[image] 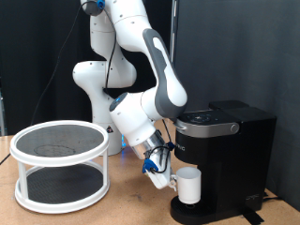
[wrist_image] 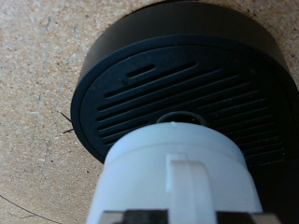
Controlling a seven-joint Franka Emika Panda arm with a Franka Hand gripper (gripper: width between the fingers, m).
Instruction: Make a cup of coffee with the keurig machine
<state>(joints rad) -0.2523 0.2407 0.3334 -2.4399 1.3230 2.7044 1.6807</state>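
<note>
Your gripper (image: 165, 176) sits low beside the coffee machine (image: 225, 150), right up against the cup (image: 190, 186), which stands upright on the machine's round drip base (wrist_image: 177, 84) under the spout. In the wrist view the cup (wrist_image: 177, 177) fills the space just ahead of the jaws, handle facing them, with the slotted black base beyond it. The jaws are shut, but whether they are pinching the handle or wall, you cannot tell: the fingertips are cut off at the frame edge in one view and hidden by the hand in the other.

Watch these risks. If the jaws are clamped on the cup, any sideways pull drags it off centre on the base, and coffee would then miss the rim. If they are only touching it, a retreat that brushes the handle can spin or tip the cup, since it is light and the base is small. The wrist is also close to the machine's front face, so a careless lift could knock the housing. The white two-tier stand (image: 61, 164) lies well apart behind the jaws and is no hazard
</note>
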